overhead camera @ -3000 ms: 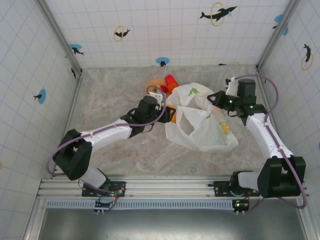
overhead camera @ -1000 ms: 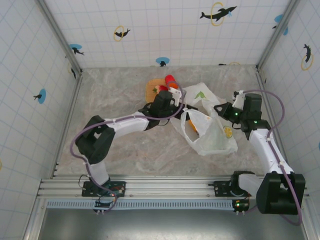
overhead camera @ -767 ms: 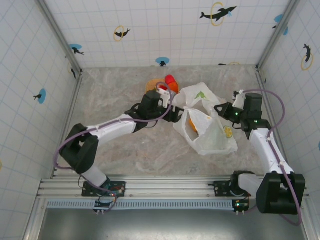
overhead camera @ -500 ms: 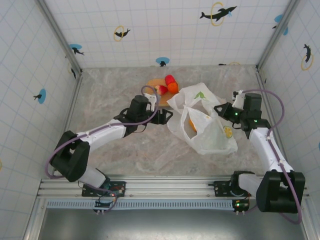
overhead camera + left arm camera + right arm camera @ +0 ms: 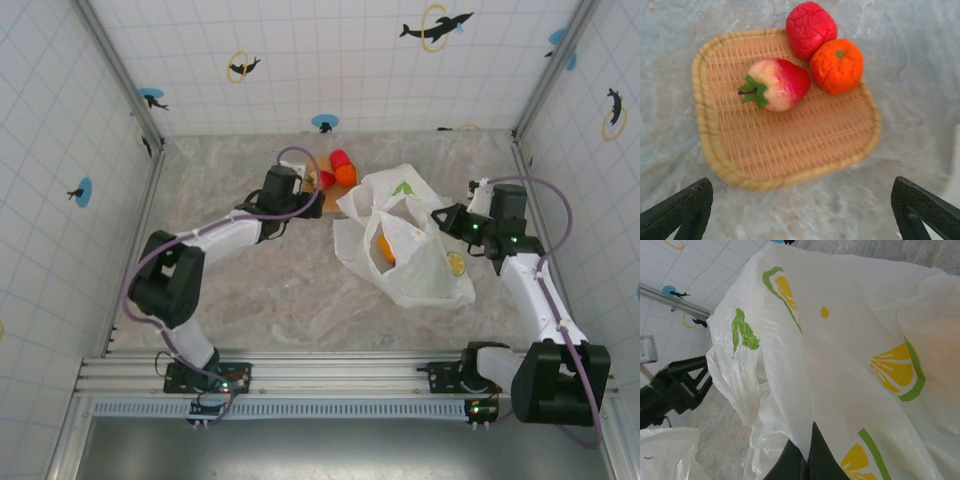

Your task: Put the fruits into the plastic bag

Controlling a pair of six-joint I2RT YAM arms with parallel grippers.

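Plastic bag (image 5: 405,250): crumpled on tabletop (image 5: 230,290), right of centre, mouth gaping; one orange fruit (image 5: 385,250) visible inside.
Right hand (image 5: 802,460): fingers pressed together on a fold of the bag.
Left hand (image 5: 800,200): fingers wide apart, holding nothing, over near edge of woven tray (image 5: 702,105).
On tray: strawberry (image 5: 775,84), centre; red fruit (image 5: 810,27) and tangerine (image 5: 836,65), touching, at far edge.
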